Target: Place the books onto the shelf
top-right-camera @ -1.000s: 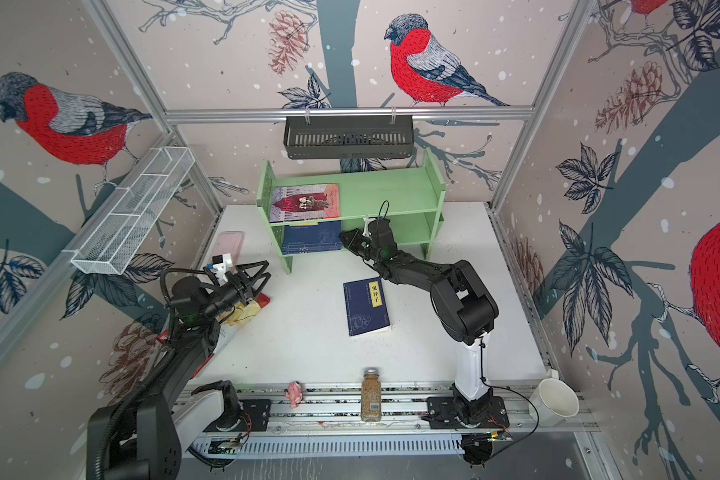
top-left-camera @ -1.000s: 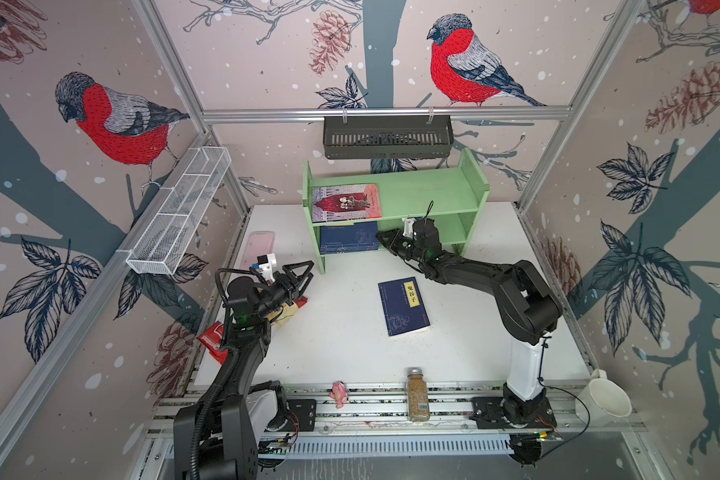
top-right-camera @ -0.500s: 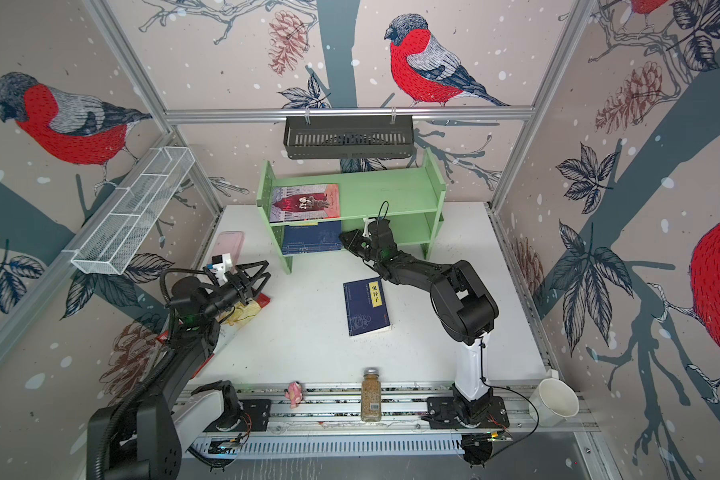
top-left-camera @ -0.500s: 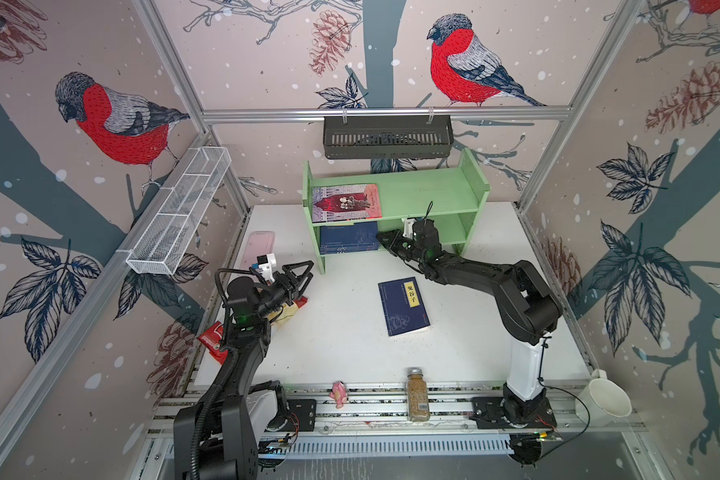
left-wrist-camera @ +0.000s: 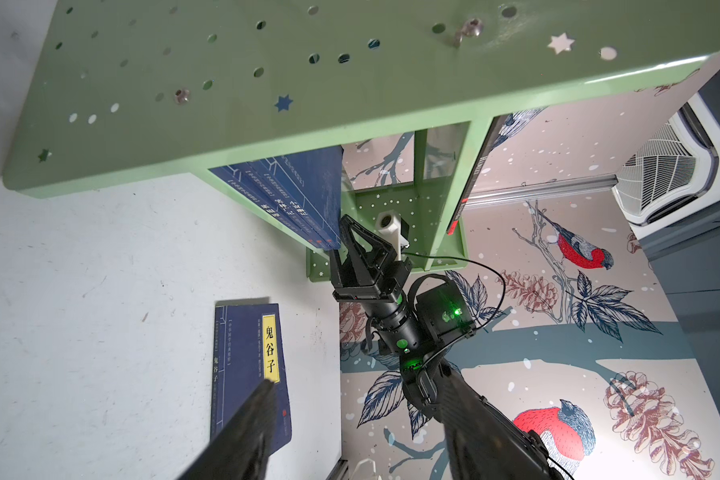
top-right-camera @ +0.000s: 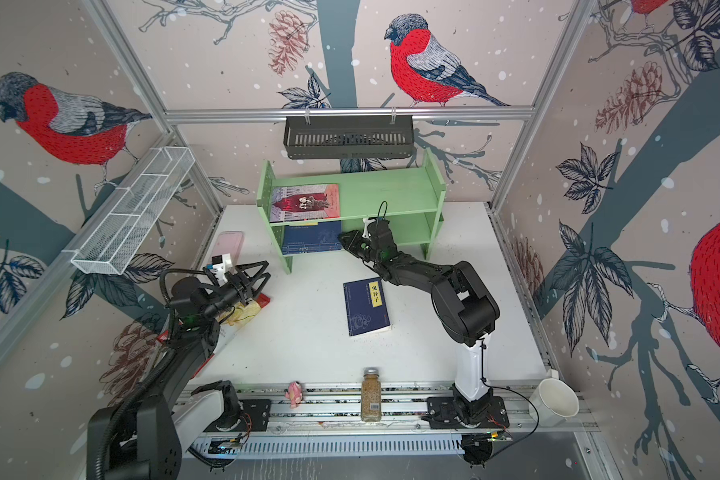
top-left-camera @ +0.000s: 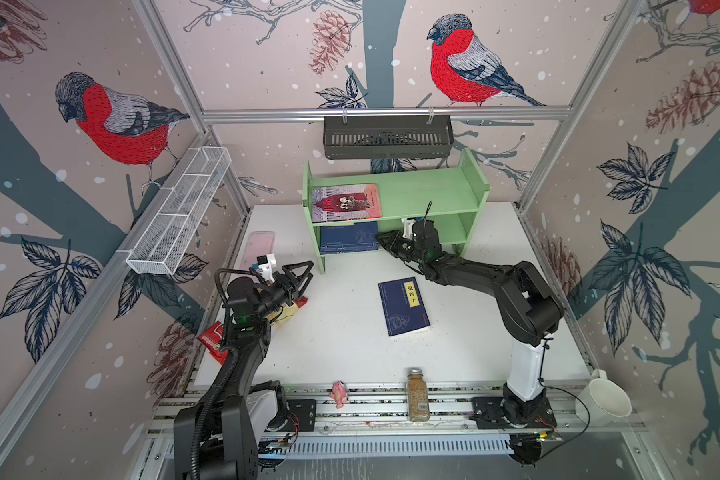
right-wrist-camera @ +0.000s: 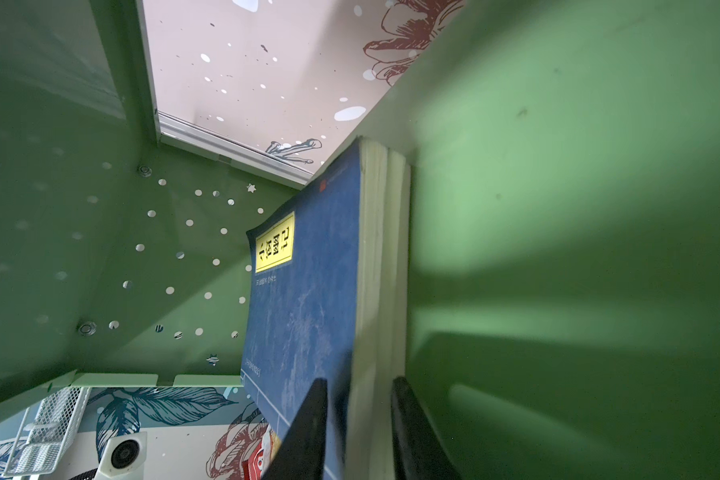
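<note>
The light green shelf point(top-left-camera: 425, 195) point(top-right-camera: 383, 191) stands at the back of the table. A pink-red book point(top-left-camera: 346, 203) lies flat on its upper tier. A stack of navy books point(top-left-camera: 348, 237) point(right-wrist-camera: 308, 291) lies on the lower tier. My right gripper point(top-left-camera: 385, 241) point(right-wrist-camera: 358, 436) reaches into that tier. It is open a little, one finger over the top cover and one by the page edges. Another navy book point(top-left-camera: 404, 306) point(left-wrist-camera: 250, 365) lies flat mid-table. My left gripper point(top-left-camera: 302, 276) point(left-wrist-camera: 362, 440) hovers open and empty at the left.
A black slotted basket point(top-left-camera: 387, 137) hangs above the shelf, and a white wire basket point(top-left-camera: 179, 216) is on the left wall. A pink slab point(top-left-camera: 259, 249) and a red snack packet point(top-left-camera: 211, 338) lie under my left arm. A spice jar point(top-left-camera: 417, 395), pink figure point(top-left-camera: 338, 392) and mug point(top-left-camera: 603, 399) stand along the front rail.
Neither arm has shifted. The right gripper's jaws have eased apart slightly at the navy stack.
</note>
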`<action>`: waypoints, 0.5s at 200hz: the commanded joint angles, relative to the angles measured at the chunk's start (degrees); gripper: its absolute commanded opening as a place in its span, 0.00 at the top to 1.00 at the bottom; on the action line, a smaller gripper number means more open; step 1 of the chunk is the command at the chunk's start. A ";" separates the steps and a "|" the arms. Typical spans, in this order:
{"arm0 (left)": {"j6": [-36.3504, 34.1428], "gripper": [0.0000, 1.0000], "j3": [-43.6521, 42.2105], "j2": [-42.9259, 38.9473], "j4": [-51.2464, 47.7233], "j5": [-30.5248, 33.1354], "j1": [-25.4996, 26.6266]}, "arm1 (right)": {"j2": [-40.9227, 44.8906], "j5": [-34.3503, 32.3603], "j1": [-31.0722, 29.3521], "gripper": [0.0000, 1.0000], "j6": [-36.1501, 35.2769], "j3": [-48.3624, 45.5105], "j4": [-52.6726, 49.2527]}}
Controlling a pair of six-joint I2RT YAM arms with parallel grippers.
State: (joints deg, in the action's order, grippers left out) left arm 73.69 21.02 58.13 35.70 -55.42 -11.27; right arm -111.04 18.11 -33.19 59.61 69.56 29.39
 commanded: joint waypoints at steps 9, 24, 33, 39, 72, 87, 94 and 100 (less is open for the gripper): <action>0.75 0.36 -0.09 -0.21 2.88 -0.74 -0.16 | 2.25 -2.51 0.23 0.71 -2.57 0.13 -1.16; 0.75 0.36 -0.01 -0.12 2.95 -0.74 -0.16 | 3.07 -2.97 0.32 0.72 -3.30 0.09 -1.93; 0.75 0.35 -0.10 -0.18 2.88 -0.72 -0.16 | 3.42 -3.08 0.32 0.73 -3.58 0.05 -2.22; 0.75 0.35 -0.10 -0.21 2.88 -0.66 -0.16 | 3.38 -3.08 0.32 0.74 -3.70 0.09 -2.31; 0.84 0.35 -0.10 -0.30 2.87 -0.67 -0.16 | 2.87 -2.45 0.32 0.80 -3.29 -0.13 -1.70; 0.84 0.35 -0.10 -0.40 2.79 -0.74 -0.16 | 2.37 -2.29 0.32 0.81 -2.89 -0.04 -1.46; 0.84 0.35 -0.10 -0.38 2.79 -0.74 -0.24 | 2.09 -1.97 0.32 0.81 -2.84 0.05 -1.25; 0.80 0.35 -0.10 -0.40 2.70 -0.79 -0.25 | 1.85 -1.80 0.31 0.81 -2.67 0.18 -1.05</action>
State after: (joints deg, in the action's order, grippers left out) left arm 73.71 20.97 57.98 35.70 -55.42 -11.38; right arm -108.42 16.12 -32.88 57.01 69.47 27.14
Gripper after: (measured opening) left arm 0.648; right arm 0.193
